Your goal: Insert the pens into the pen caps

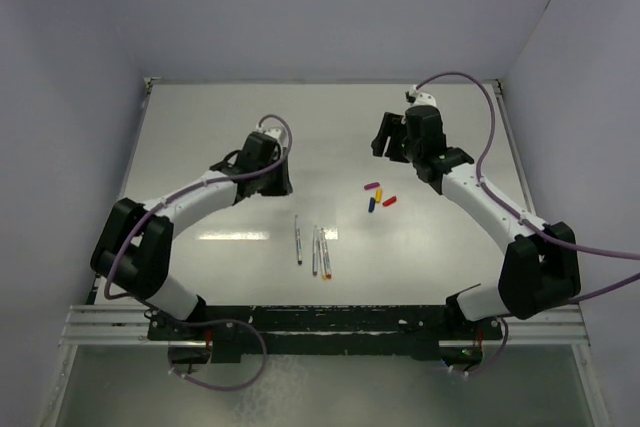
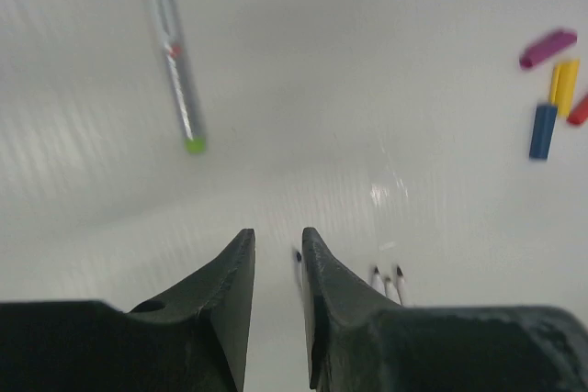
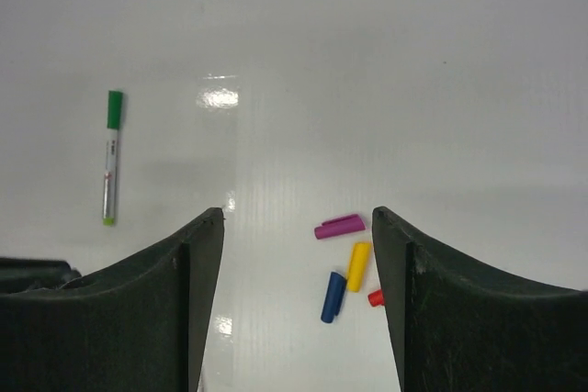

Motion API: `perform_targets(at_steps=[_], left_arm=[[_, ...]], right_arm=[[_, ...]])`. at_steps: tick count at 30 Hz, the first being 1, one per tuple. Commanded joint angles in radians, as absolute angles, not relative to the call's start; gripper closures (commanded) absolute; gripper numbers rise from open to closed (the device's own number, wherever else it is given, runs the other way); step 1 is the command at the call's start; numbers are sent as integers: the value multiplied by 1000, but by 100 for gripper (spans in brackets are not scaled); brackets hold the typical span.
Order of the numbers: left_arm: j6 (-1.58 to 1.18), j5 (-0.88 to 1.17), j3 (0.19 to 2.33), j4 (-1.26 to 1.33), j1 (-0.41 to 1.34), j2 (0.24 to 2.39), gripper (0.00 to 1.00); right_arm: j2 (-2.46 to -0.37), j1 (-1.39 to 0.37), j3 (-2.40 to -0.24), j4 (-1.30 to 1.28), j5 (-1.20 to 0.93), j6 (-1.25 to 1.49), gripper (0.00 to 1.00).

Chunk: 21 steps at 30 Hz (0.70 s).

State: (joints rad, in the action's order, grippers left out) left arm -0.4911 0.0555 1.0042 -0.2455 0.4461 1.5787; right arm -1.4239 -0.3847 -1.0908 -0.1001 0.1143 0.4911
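Observation:
Several uncapped white-grey pens [image 1: 318, 251] lie side by side near the table's front middle; their dark tips [image 2: 387, 275] show by my left fingers. One pen [image 3: 109, 167] wearing the green cap [image 3: 114, 108] lies apart, also seen as a grey pen body [image 2: 175, 57] in the left wrist view. The magenta cap [image 3: 339, 226], yellow cap [image 3: 357, 265], blue cap [image 3: 333, 296] and red cap [image 3: 375, 297] lie loose together. My left gripper [image 2: 276, 238] hangs low over the table, narrowly open and empty. My right gripper [image 3: 299, 213] is open above the caps [image 1: 378, 196].
The white table [image 1: 220, 137] is boxed in by pale walls at the back and both sides. Both arms reach inward over it, the left gripper [image 1: 283, 183] near the pens, the right gripper [image 1: 392, 145] behind the caps.

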Motion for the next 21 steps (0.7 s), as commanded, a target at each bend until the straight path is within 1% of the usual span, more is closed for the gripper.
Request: perform_targets(at_steps=[1, 5, 10, 18, 21], left_arm=[[-546, 22, 900, -269, 609, 1486, 70], [-591, -12, 860, -329, 718, 1450, 70], [-614, -44, 872, -389, 790, 1441, 70], [-657, -118, 894, -447, 819, 1486, 69], [-676, -125, 904, -464, 819, 1506, 63]], right_arm=[[-1362, -376, -1041, -66, 134, 515, 33], [-1317, -374, -980, -44, 153, 518, 34], [-1262, -374, -911, -20, 167, 531, 36], [-1215, -374, -868, 10, 131, 532, 39], [-1211, -374, -863, 16, 117, 531, 40]])
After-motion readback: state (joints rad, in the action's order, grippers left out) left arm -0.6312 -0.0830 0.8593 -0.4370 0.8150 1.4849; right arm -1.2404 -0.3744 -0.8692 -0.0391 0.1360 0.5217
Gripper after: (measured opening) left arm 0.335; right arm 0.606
